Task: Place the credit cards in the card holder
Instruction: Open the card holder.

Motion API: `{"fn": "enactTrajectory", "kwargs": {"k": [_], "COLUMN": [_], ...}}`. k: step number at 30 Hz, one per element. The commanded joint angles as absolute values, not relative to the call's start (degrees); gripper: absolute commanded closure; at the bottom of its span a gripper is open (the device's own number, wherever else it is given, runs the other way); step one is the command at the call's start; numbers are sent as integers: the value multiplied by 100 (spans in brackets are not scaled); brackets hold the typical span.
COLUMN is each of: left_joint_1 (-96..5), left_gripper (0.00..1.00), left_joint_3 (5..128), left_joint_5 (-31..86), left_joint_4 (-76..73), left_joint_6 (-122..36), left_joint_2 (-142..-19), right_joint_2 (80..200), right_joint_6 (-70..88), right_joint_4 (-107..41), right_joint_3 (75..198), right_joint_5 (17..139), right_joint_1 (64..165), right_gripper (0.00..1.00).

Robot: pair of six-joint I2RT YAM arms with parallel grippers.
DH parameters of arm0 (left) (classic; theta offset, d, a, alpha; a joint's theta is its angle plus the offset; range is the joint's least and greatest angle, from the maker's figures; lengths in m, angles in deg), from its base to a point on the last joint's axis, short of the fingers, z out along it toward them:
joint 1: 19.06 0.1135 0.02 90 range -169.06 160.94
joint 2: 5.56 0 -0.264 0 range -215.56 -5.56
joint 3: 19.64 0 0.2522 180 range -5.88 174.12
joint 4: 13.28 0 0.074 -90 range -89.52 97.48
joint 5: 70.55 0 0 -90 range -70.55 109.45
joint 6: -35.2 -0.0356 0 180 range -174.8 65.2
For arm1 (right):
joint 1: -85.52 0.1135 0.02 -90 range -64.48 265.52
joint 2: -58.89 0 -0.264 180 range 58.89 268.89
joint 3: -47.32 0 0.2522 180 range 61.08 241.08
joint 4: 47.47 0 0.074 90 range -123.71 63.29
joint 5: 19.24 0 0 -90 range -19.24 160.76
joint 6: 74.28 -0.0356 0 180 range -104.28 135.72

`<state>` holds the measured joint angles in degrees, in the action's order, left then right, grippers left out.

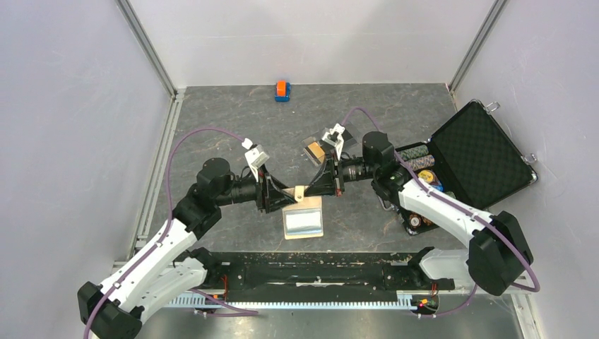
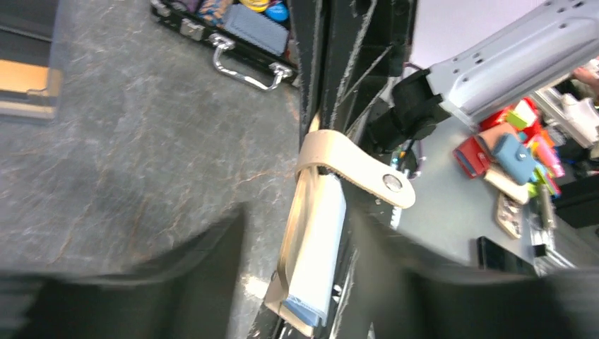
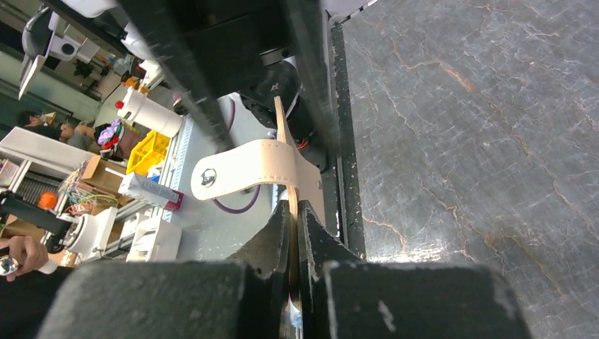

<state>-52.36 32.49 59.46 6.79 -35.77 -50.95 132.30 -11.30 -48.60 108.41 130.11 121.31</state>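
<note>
The tan card holder (image 1: 302, 209) hangs above the table's middle with a light blue credit card (image 1: 304, 222) showing in it. Its tab (image 1: 299, 192) sticks up between the two grippers. My right gripper (image 1: 316, 185) is shut on the holder's far edge; in the right wrist view its jaws (image 3: 294, 212) pinch the thin tan edge below the tab (image 3: 240, 169). My left gripper (image 1: 282, 192) is open, its fingers wide on either side of the holder (image 2: 297, 212) and blue card (image 2: 318, 247). More cards, orange and dark (image 1: 315, 151), lie beyond, partly hidden by the right wrist.
A big open black case (image 1: 480, 152) with poker chips (image 1: 417, 159) stands at the right. A small orange-and-blue block (image 1: 282, 90) sits at the back. Walls close the table's left, right and back sides.
</note>
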Motion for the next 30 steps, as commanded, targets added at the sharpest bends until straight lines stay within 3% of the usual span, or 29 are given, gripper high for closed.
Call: {"fn": "enactTrajectory", "kwargs": {"k": [1, 4, 15, 24, 30], "left_joint_1": [-5246, -5246, -5230, -5211, -5211], "left_gripper": [22, 0, 0, 3, 9], "left_joint_3": [3495, 3624, 3965, 4320, 4256], "left_joint_5": [5081, 4912, 3515, 5283, 5379], "left_joint_4": [936, 1322, 2329, 1993, 1793], "left_joint_6": [-3633, -3826, -2603, -2306, -2402], "left_joint_2": [-4984, -5008, -5566, -6879, -7088], "right_joint_2": [13229, 13205, 13407, 13673, 13646], "right_joint_6": [-1227, -1264, -1628, -1820, -2033], "right_joint_4": [-5042, -4912, -4730, -4872, -5093], "right_joint_3": [10939, 10984, 11163, 11342, 11213], "right_joint_5": [12679, 12363, 11739, 11926, 11963], "right_joint_1": [12095, 11996, 11395, 11311, 11309], "right_gripper": [100, 100, 100, 100, 100]}}
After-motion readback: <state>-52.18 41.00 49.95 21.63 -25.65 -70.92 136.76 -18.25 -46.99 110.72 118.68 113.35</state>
